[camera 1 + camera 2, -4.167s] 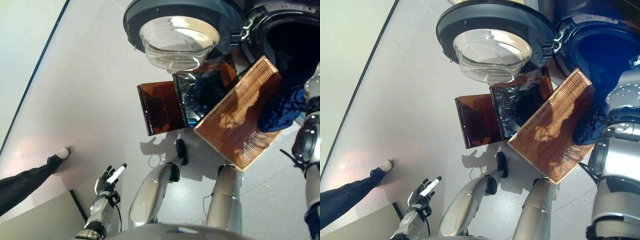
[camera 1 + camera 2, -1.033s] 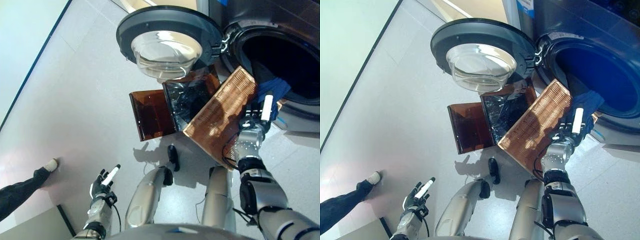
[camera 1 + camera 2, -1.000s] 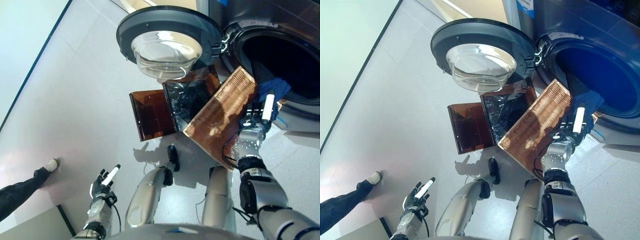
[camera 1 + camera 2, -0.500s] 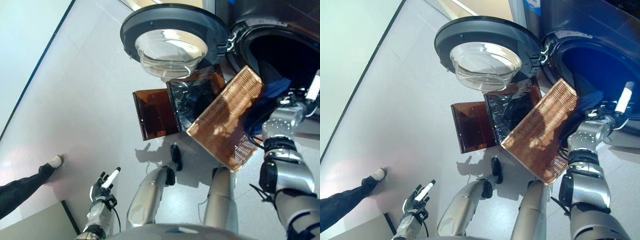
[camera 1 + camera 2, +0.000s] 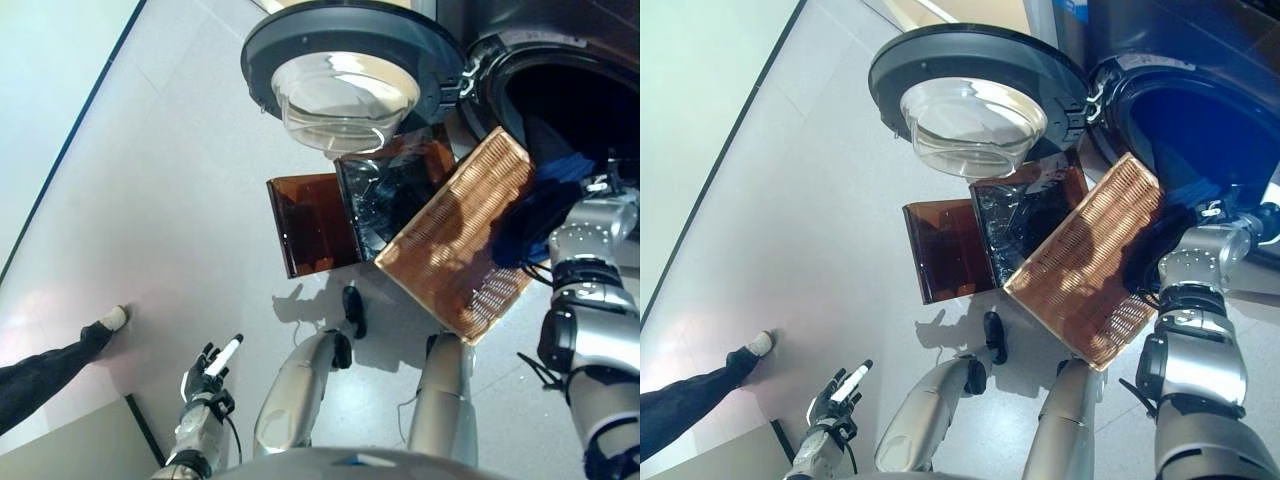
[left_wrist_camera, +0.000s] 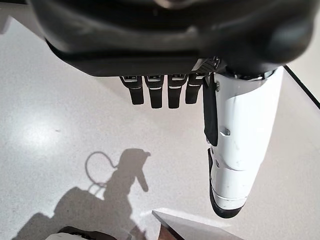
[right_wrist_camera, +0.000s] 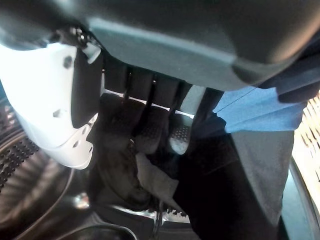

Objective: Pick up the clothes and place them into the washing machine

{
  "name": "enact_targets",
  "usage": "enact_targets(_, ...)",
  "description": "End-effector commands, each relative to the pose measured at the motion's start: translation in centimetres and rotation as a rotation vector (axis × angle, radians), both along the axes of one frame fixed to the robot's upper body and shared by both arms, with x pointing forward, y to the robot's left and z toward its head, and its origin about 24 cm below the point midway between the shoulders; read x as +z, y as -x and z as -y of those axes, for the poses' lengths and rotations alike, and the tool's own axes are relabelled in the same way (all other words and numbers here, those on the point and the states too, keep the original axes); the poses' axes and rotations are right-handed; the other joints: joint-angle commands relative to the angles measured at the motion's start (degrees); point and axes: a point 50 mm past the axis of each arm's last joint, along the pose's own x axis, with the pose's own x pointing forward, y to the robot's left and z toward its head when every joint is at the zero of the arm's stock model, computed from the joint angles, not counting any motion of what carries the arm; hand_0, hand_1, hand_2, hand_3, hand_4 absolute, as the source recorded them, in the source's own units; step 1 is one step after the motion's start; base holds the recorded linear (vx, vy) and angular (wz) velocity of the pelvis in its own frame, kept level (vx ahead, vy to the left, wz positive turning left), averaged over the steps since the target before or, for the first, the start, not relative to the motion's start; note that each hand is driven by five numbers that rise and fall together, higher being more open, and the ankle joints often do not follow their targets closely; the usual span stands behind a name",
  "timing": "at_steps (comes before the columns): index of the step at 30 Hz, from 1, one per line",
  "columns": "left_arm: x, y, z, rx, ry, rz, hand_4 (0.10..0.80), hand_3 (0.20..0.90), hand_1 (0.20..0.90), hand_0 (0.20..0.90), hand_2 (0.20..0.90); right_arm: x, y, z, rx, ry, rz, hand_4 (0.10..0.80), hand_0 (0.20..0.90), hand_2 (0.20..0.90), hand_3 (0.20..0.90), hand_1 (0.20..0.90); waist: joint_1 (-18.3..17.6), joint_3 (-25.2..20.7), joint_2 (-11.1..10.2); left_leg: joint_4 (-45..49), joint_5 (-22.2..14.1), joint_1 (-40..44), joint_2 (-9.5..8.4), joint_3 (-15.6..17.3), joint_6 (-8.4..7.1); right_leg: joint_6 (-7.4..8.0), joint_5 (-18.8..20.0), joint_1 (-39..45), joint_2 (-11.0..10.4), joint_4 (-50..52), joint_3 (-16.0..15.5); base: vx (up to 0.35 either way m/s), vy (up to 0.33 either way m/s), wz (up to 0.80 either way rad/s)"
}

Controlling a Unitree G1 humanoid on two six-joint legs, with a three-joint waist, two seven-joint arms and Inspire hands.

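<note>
A tilted wicker basket (image 5: 455, 240) leans against the front of the washing machine (image 5: 1200, 110), whose door (image 5: 350, 65) stands open. Dark blue clothes (image 5: 540, 210) hang from the basket's upper edge to the drum's mouth. My right hand (image 5: 608, 188) is at the drum's rim. In the right wrist view its fingers (image 7: 150, 125) curl into a dark cloth (image 7: 120, 170), with blue cloth (image 7: 255, 107) beside it and the perforated drum (image 7: 20, 165) behind. My left hand (image 5: 207, 368) hangs low over the floor, open and holding nothing.
A brown see-through box (image 5: 310, 225) with a black bag (image 5: 385, 195) in it lies on the floor below the door. A person's leg and shoe (image 5: 60, 350) show at the left edge. A pale panel (image 5: 70, 440) fills the lower left corner.
My right hand has moved a little, from over the drum's mouth to its rim, and is now closing on the clothes. The left hand has stayed put. The camera has shifted slightly.
</note>
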Motion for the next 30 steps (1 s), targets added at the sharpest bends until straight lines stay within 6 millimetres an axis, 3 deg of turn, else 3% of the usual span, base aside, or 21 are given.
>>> enact_targets(1, 0.1, 3.0, -4.7, 0.084, -0.133, -0.08, 0.8, 0.9, 0.9, 0.9, 0.9, 2.5, 1.1, 0.7, -0.025, 0.309, -0.069, 0.535, 0.529, 0.529, 0.529, 0.529, 0.2, -2.7, 0.0, -4.6, 5.1, -1.4, 0.42, -1.4, -2.65, -4.36, -5.3, 1.2, 2.3, 5.6, -2.0, 0.0, 0.0, 0.0)
enact_targets(2, 0.1, 3.0, -4.7, 0.083, -0.133, -0.08, 0.8, 0.9, 0.9, 0.9, 0.9, 2.5, 1.1, 0.7, -0.026, 0.31, -0.071, 0.535, 0.529, 0.529, 0.529, 0.529, 0.2, -2.8, 0.0, -4.7, 5.1, -1.4, 0.42, -1.4, -2.65, -4.36, -5.3, 1.2, 2.3, 5.6, -2.0, 0.0, 0.0, 0.0)
enact_targets(3, 0.2, 2.8, -4.8, 0.094, -0.134, -0.067, 0.8, 0.9, 0.9, 0.9, 0.9, 0.9, 1.2, 0.1, -0.004, 0.32, -0.119, 0.8, 0.9, 0.9, 0.9, 0.9, 0.0, -2.4, -0.1, -4.6, 5.1, -1.4, 0.44, -1.4, -2.58, -4.37, -5.2, 1.1, 2.3, 5.7, -2.1, 0.0, 0.0, 0.0)
enact_targets(6, 0.3, 2.7, -5.0, 0.103, -0.139, -0.058, 0.8, 0.9, 0.9, 0.9, 0.9, -0.7, 1.5, -0.2, 0.006, 0.332, -0.167, 0.8, 0.9, 0.9, 0.9, 0.9, -0.2, -2.2, -0.2, -4.6, 5.1, -1.4, 0.46, -1.4, -2.58, -4.37, -5.2, 1.1, 2.3, 5.7, -2.1, 0.0, 0.0, 0.0)
enact_targets(9, 0.6, 2.2, -5.2, 0.119, -0.147, -0.041, 0.8, 0.9, 0.9, 0.9, 0.9, -4.0, 2.2, -0.6, 0.009, 0.32, -0.293, 0.8, 0.9, 0.9, 0.9, 0.9, -0.6, -1.8, -0.2, -4.4, 5.1, -1.6, 0.53, -1.3, -2.55, -4.43, -5.1, 0.9, 2.4, 5.7, -2.1, 0.0, 0.0, 0.0)
enact_targets(10, 0.6, 2.2, -5.3, 0.119, -0.148, -0.041, 0.8, 0.9, 0.9, 0.9, 0.9, -4.1, 2.2, -0.6, 0.009, 0.32, -0.293, 0.8, 0.9, 0.9, 0.9, 0.9, -0.6, -1.8, -0.3, -4.4, 5.1, -1.6, 0.53, -1.3, -2.55, -4.43, -5.0, 0.9, 2.4, 5.7, -2.1, 0.0, 0.0, 0.0)
enact_targets(11, 0.7, 2.1, -5.4, 0.125, -0.153, -0.037, 0.8, 0.9, 0.9, 0.9, 0.9, -5.7, 2.6, -0.9, 0.023, 0.301, -0.337, 0.8, 0.9, 0.9, 0.9, 0.9, -0.7, -1.6, -0.3, -4.4, 5.1, -1.7, 0.53, -1.3, -2.52, -4.49, -5.0, 1.0, 2.4, 5.5, -2.1, 0.0, 0.0, 0.0)
enact_targets(16, 0.8, 1.9, -5.6, 0.14, -0.162, -0.03, 0.8, 0.9, 0.9, 0.9, 0.9, -8.3, 3.2, -1.4, 0.052, 0.294, -0.443, 0.8, 0.9, 0.9, 0.9, 0.9, -0.8, -1.3, -0.5, -4.2, 5.2, -1.9, 0.7, -1.2, -2.5, -4.64, -4.9, 0.8, 2.5, 5.6, -2.2, 0.0, 0.0, 0.0)
enact_targets(17, 0.9, 1.7, -5.8, 0.141, -0.169, -0.026, 0.8, 0.9, 0.9, 0.9, 0.9, -9.7, 3.7, -1.2, 0.054, 0.28, -0.528, 0.8, 0.9, 0.9, 0.9, 0.9, -0.9, -1.2, -0.4, -4.3, 5.2, -1.9, 0.68, -1.2, -2.5, -4.64, -4.8, 0.8, 2.5, 5.6, -2.1, 0.0, 0.0, 0.0)
enact_targets(30, 1.4, 1.2, -6.3, 0.147, -0.192, 0.001, 0.8, 0.9, 0.9, 0.9, 0.9, -12.4, 4.9, -0.7, 0.083, 0.302, -0.746, 0.8, 0.9, 0.9, 0.9, 0.9, -1.1, 0.2, 0.2, -4.7, 5.9, -2.4, 0.48, -1.0, -2.57, -4.62, -4.0, 0.3, 2.3, 5.2, -2.0, -0.006, 0.001, 0.0)
